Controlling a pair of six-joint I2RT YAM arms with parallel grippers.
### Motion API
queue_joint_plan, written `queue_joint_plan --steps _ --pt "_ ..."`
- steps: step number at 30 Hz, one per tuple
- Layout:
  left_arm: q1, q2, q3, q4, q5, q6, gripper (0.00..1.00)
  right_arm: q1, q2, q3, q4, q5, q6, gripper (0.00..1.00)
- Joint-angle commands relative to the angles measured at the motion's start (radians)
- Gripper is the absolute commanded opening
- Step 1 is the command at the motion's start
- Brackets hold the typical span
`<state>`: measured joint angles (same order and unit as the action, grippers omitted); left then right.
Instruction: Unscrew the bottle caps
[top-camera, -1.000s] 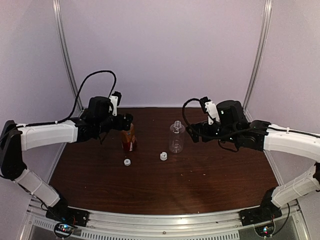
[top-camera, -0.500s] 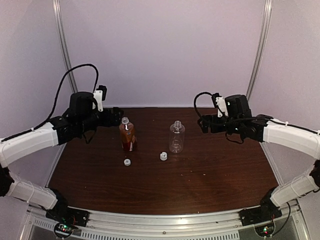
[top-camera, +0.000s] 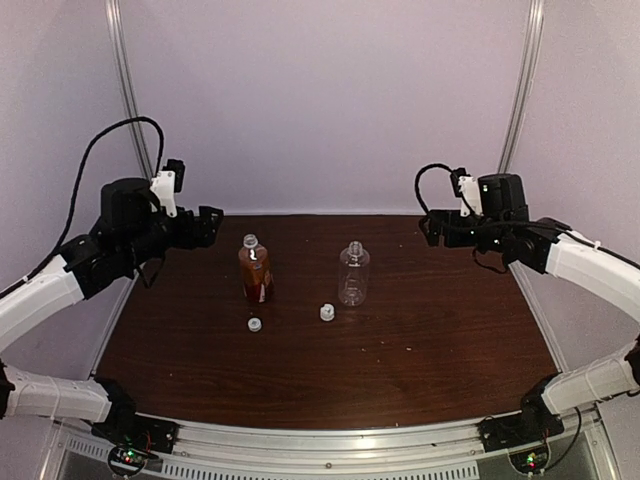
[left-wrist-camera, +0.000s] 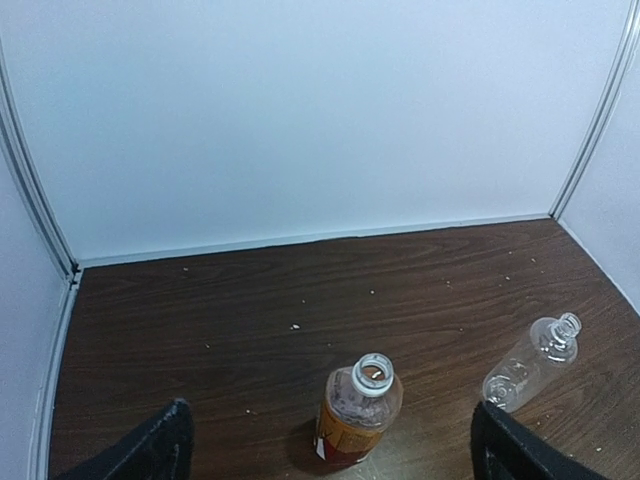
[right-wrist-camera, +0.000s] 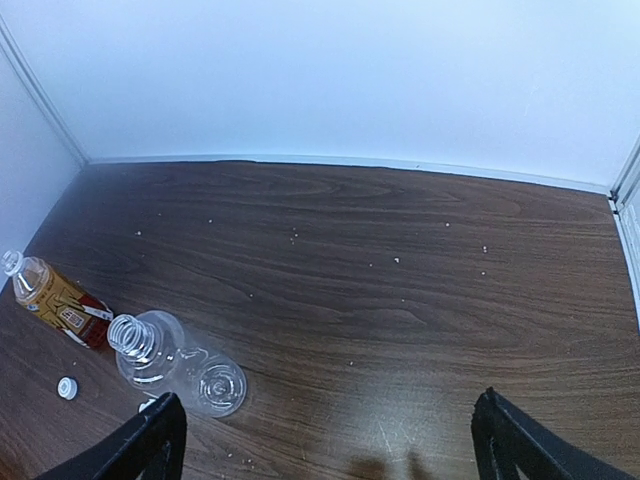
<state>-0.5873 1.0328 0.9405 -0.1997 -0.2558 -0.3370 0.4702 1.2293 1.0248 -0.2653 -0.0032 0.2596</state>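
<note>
Progress first: both necks are bare. You can see the small plastic bottle of amber-brown liquid with a red label (top-camera: 256, 272) and the small clear colourless plastic bottle (top-camera: 353, 275) standing upright, well apart, on the dark brown wooden table (top-camera: 440, 350). One small round white plastic screw cap (top-camera: 254, 324) lies on the wood just in front of the amber bottle. The other white cap (top-camera: 327, 313) lies just in front of the clear one, a little to its left. Neither cap touches a bottle. By my reading the unscrewing is finished and you have nothing left to twist off.

Your left gripper (top-camera: 208, 222) and right gripper (top-camera: 430, 228) hang high near the table's far corners, fingers spread wide and holding nothing.

The left wrist view shows the two open necks but cuts the caps off below its frame. The right wrist view shows one cap plainly, while the other only peeks out beside a black finger (right-wrist-camera: 150, 445). Which way up the caps lie is too small to tell.
</note>
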Motion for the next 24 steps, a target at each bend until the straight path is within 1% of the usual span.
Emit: queue_joint_plan --steps 1,6,9,11,14,20,24 --pt "0.024 -0.033 -0.006 0.027 -0.037 0.077 0.98 -0.02 0.002 0.042 -0.025 -0.013 -0.012 1.0" --pt "0.041 -0.045 -0.021 0.066 -0.041 0.095 0.98 -0.035 0.013 0.072 -0.041 -0.064 -0.011 1.0" --pt "0.044 -0.053 -0.042 0.101 -0.046 0.084 0.98 -0.06 0.009 0.081 -0.049 -0.089 0.066 1.0" --pt "0.049 -0.056 -0.046 0.111 -0.045 0.079 0.98 -0.09 -0.009 0.063 -0.008 -0.123 0.098 1.0" --pt "0.053 -0.061 -0.048 0.119 -0.039 0.085 0.97 -0.114 -0.039 0.055 0.021 -0.145 0.05 1.0" --pt "0.053 -0.048 -0.017 0.118 -0.025 0.139 0.98 -0.126 -0.015 0.138 -0.116 -0.13 -0.032 1.0" --pt "0.053 -0.037 -0.013 0.12 0.006 0.161 0.98 -0.126 -0.007 0.143 -0.134 -0.148 -0.043 1.0"
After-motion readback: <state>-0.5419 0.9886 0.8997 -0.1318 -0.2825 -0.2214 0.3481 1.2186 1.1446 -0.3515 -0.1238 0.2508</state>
